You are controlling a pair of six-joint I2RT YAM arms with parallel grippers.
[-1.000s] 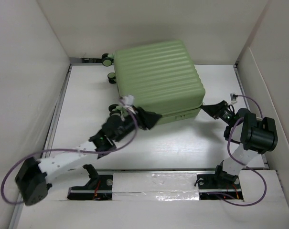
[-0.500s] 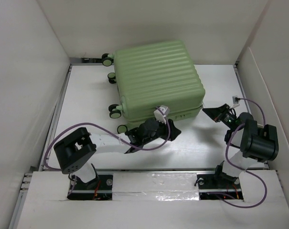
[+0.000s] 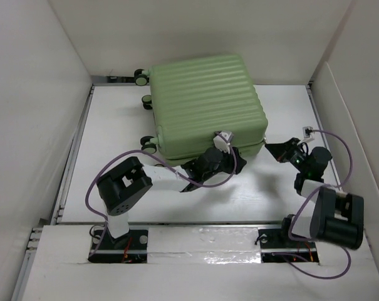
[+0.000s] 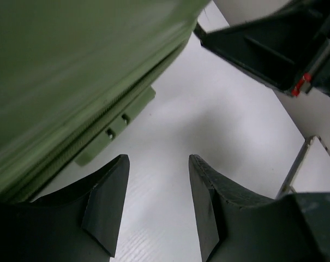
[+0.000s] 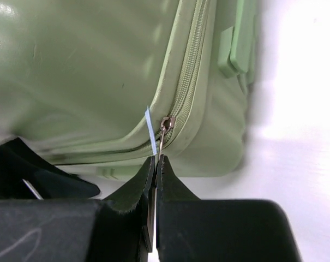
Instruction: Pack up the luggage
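Note:
The luggage is a closed pale green ribbed suitcase lying flat at the back middle of the table; it also shows in the left wrist view and the right wrist view. My right gripper is shut on the metal zipper pull at the suitcase's near right corner, by a pale blue tag; in the top view it touches that corner. My left gripper is open and empty, low over the table beside the suitcase's front edge.
Black caster wheels stick out at the suitcase's left side. A green latch block sits on the front edge. White walls enclose the table left, back and right. Bare white table lies in front of the suitcase.
My left arm has swung right along the suitcase's front edge, from about its middle to near the middle right. My right gripper has stayed at the near right corner.

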